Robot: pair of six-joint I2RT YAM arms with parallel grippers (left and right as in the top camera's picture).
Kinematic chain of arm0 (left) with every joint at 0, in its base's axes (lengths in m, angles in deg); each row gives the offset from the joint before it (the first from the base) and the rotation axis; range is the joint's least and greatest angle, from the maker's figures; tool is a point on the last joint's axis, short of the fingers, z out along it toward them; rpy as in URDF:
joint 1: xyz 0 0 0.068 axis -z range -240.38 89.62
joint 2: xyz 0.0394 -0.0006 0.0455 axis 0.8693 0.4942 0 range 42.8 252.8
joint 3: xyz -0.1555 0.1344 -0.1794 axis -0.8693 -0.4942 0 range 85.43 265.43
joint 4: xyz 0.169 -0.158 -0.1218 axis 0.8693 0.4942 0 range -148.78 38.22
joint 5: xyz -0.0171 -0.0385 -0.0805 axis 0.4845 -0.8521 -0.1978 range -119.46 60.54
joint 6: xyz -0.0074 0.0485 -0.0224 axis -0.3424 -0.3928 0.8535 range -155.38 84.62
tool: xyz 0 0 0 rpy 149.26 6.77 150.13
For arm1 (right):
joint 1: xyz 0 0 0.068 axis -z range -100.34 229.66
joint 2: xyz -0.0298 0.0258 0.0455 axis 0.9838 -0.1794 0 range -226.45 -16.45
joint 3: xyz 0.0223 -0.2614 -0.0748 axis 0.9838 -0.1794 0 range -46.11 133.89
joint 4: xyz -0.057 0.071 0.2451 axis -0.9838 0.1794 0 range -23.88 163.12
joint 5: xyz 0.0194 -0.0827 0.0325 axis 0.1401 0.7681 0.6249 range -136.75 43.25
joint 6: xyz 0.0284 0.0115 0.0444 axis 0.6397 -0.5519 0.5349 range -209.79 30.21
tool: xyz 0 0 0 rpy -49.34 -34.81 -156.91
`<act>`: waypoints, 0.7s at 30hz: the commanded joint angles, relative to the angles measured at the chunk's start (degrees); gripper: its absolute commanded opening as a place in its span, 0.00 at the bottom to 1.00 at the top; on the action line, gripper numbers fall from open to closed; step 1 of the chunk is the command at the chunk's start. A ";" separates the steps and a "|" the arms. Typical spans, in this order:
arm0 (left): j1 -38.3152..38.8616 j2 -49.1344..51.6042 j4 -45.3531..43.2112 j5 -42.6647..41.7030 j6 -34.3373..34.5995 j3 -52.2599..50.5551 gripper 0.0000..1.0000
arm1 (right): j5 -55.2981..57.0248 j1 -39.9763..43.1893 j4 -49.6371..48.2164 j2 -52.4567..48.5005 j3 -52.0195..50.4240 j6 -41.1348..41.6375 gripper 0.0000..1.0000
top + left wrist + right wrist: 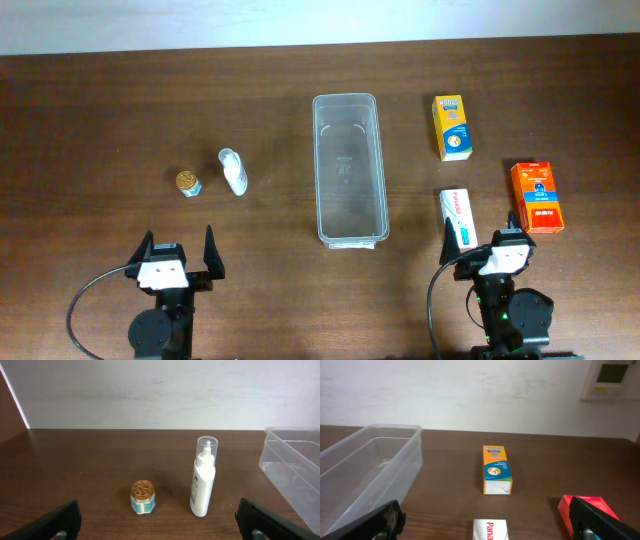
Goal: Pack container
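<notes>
Both grippers sit at the near edge of the table (90, 120), the left gripper (180, 246) toward its left corner and the right gripper (482, 240) toward its right. Each has its jaws spread fully wide and holds nothing.

Between them the container (319, 170) lies at the table's centre, running lengthwise from near to far, and it is empty. Its near end is level with the ground just ahead of both grippers.

Packing looks not yet begun, so the first pick is the step in hand. Left of the container, a jar (188, 183) and a bottle (233, 171), both standing upright, wait ahead of the left gripper.

To the right, a white box (458, 215) lies just in front of the right gripper. An orange box (535, 197) is beside it toward the right edge, and a yellow box (452, 128) lies farther off.

The white box seems the likeliest start. That calls for lowering the right gripper with its jaws straddling the box's narrow width, closing, then carrying it left over the container's rim.
</notes>
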 commanded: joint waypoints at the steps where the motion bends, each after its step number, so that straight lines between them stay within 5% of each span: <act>1: -0.28 -0.48 -0.17 -0.83 0.37 -0.61 0.99 | -5.44 0.33 -3.02 0.61 -0.26 -0.31 0.98; 7: -0.28 -0.48 -0.17 -0.81 0.35 -0.61 0.99 | -4.22 0.37 -20.65 0.59 0.33 1.75 0.98; 10: -0.28 -0.48 -0.17 -0.81 0.35 -0.61 0.99 | -1.29 0.39 -20.96 0.17 3.87 1.73 0.98; 16: -0.28 -0.48 -0.17 -0.83 0.37 -0.61 0.99 | 0.02 0.37 -10.32 -8.46 19.47 -0.35 0.98; 21: -0.28 -0.48 -0.17 -0.81 0.35 -0.61 0.99 | 3.72 0.39 10.97 -27.23 41.97 -3.08 0.98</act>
